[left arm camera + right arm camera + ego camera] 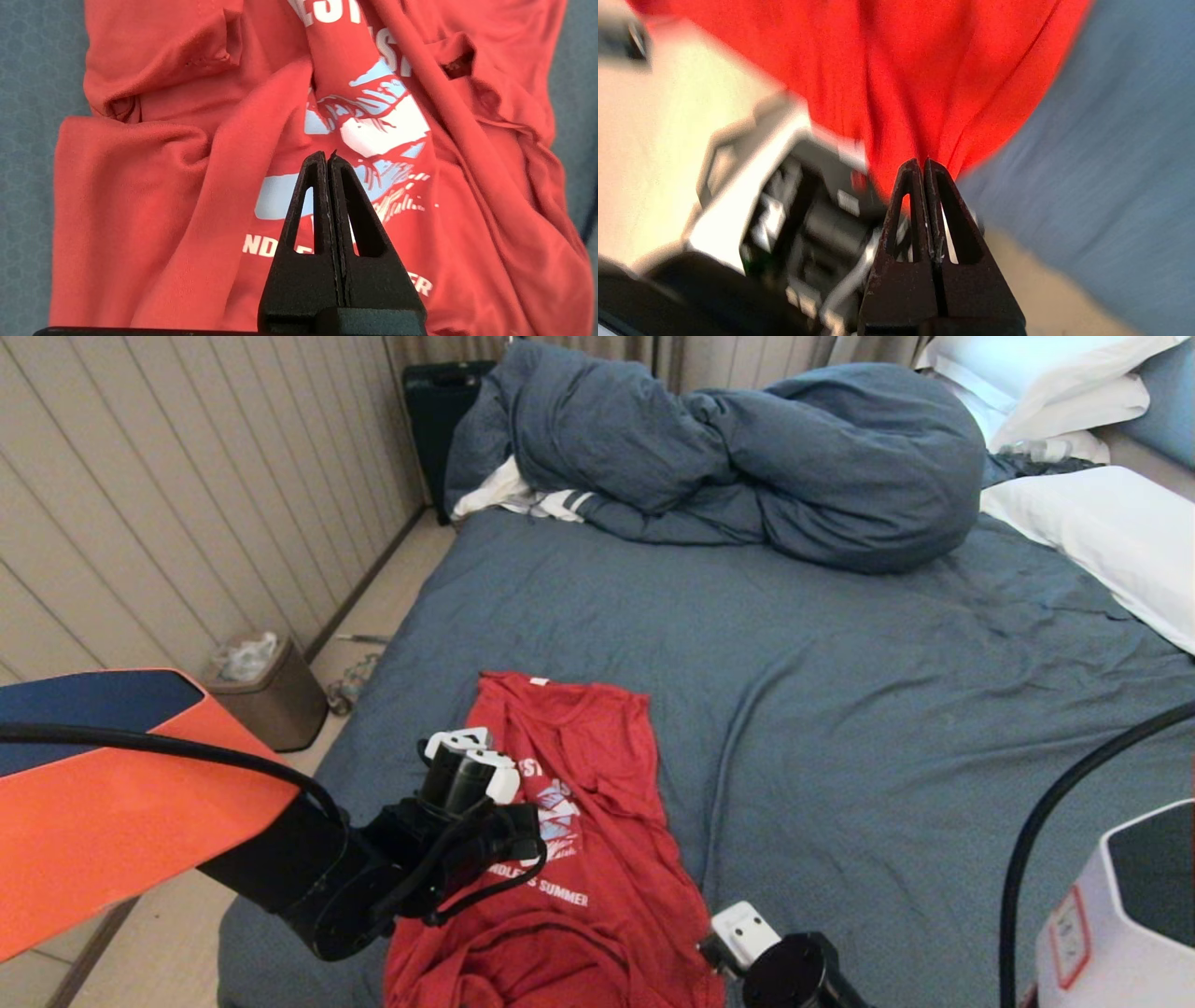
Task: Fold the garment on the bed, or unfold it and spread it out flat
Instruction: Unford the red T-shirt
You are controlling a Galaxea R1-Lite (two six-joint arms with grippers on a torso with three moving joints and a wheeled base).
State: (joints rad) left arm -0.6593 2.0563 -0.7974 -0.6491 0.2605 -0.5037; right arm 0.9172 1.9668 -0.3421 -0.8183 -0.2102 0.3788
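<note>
The garment (597, 821), a red T-shirt with white print, lies crumpled lengthwise near the front left of the bed (840, 709), neck toward the far side. My left gripper (471, 761) hovers over its chest print (387, 126), shut (327, 156) with nothing between the fingers. My right gripper (724, 943) is at the shirt's near right edge. It is shut (923, 162) on the garment (924, 70), whose red folds run taut into the fingertips.
A bunched blue-grey duvet (747, 457) and white pillows (1102, 532) fill the bed's far side, with a white striped cloth (532, 499) tucked under the duvet. A brown bin (266, 691) stands on the floor to the left, by the panelled wall.
</note>
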